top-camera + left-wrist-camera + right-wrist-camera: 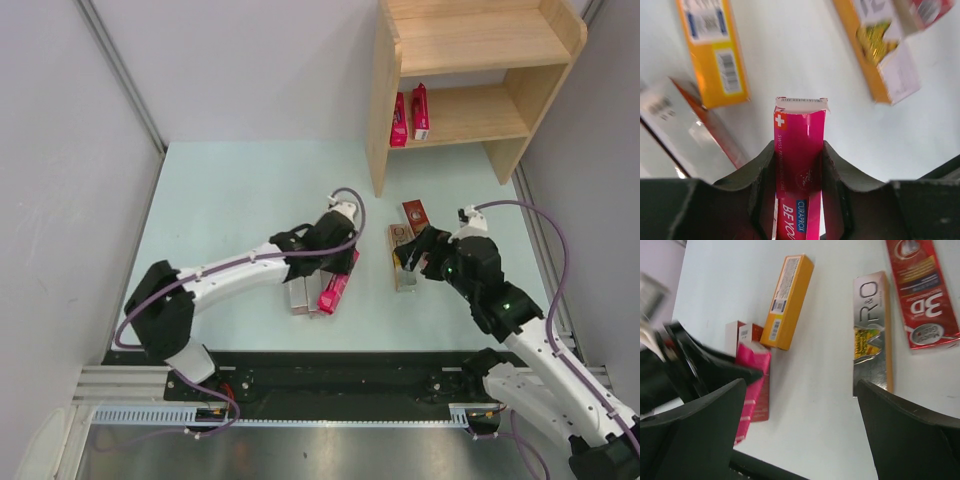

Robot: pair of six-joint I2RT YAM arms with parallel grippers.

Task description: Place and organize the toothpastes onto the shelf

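Note:
My left gripper (799, 152) is shut on a magenta-pink toothpaste carton (800, 120) that it holds up off the table near a silver-grey carton (298, 296). In the top view the left gripper (338, 266) sits over the pink carton's (333, 293) far end. My right gripper (801, 385) is open with nothing between its fingers, hovering beside a gold-tan carton (871, 330). An orange-yellow carton (787, 300) and a dark red carton (920, 295) lie flat on the table. Two pink cartons (399, 120) (421, 110) stand on the lower board of the wooden shelf (470, 45).
The shelf stands at the table's far right, and its open front (380, 100) faces the cartons. Grey walls close the left and right. A black rail (340, 375) carrying the arm bases runs along the near edge.

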